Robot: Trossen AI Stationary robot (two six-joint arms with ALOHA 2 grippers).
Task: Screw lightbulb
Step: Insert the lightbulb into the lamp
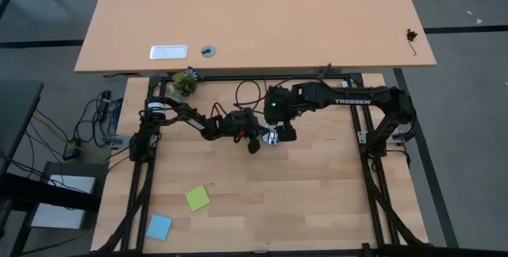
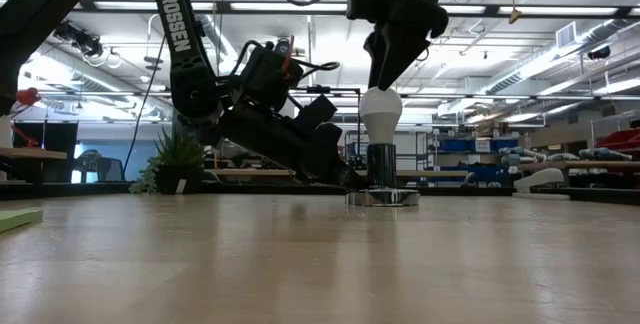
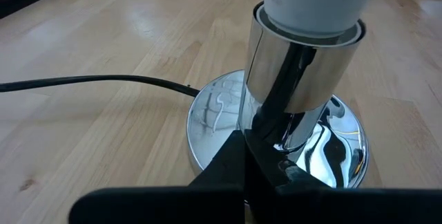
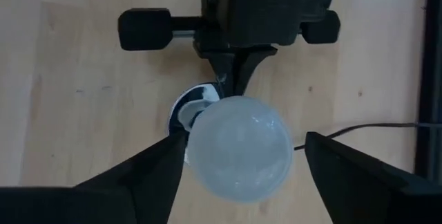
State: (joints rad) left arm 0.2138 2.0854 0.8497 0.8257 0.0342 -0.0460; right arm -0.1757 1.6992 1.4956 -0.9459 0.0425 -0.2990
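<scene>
Mid-screwing, frame centre: we hold the socket (image 3: 290, 106) with left gripper (image 3: 252, 172) fingers together, right gripper (image 4: 238, 158) fingers apart around the lightbulb (image 4: 238, 148); next, re-clamp and twist.

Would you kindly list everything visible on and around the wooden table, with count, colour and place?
White frosted lightbulb: one, upright in the socket, mid-table.
Round chrome socket base: one, silver, under the bulb, black cord trailing away.
Square sticky notes: two, green and blue, near left part of the table.
Small potted plant: one, green, far left edge.
Light wooden table: one.
Left gripper: shut, tips against the socket base.
Right gripper: above the bulb, fingers either side of it, one finger close against the bulb, a gap at the other.
</scene>
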